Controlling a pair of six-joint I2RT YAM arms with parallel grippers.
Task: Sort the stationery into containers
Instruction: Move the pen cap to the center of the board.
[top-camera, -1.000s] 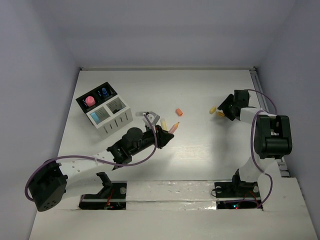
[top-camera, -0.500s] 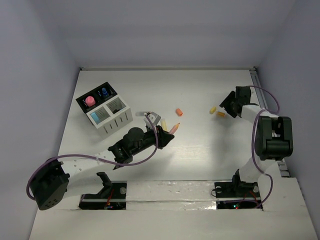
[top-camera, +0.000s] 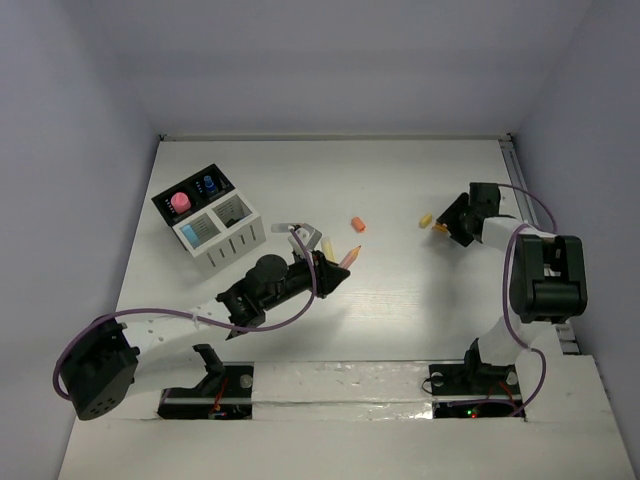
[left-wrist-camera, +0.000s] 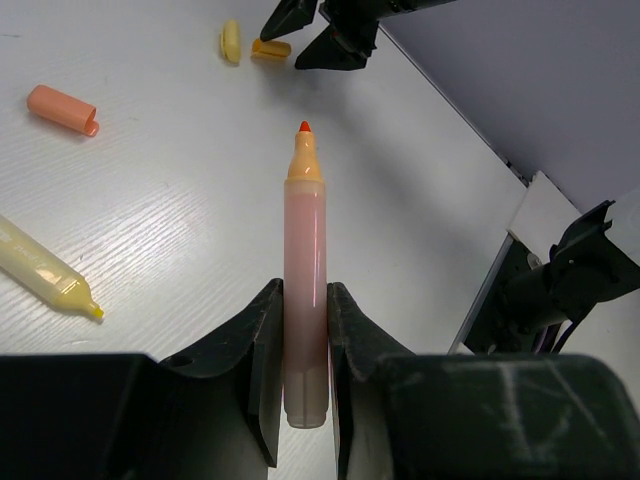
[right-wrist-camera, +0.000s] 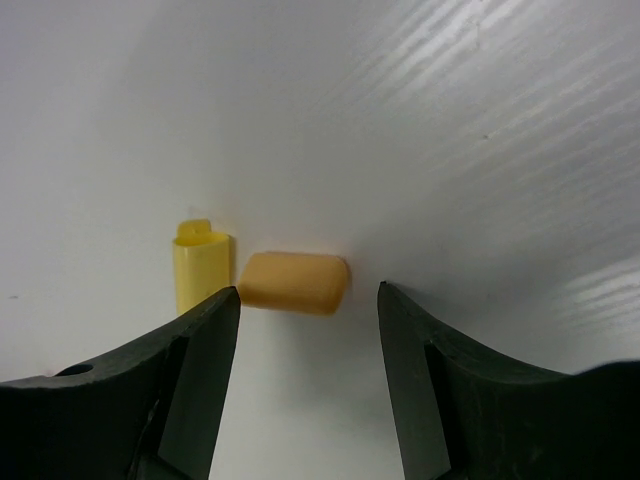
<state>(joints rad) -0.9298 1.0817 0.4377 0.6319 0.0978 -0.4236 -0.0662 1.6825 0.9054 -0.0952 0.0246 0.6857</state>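
- In the left gripper: pinching the uncapped orange marker, tip forward, unchanged over the last second; not yet carried to the organizer nearby.
- Around the orange cap, just beside the yellow cap: straddling with the right gripper spread, edged back closer; probably about to close.
- Behind the left jaws: marker's tail hidden; compartment contents hard to read from above.

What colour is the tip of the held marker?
The marker tip is red, above an orange neck; clearest in the left wrist view.
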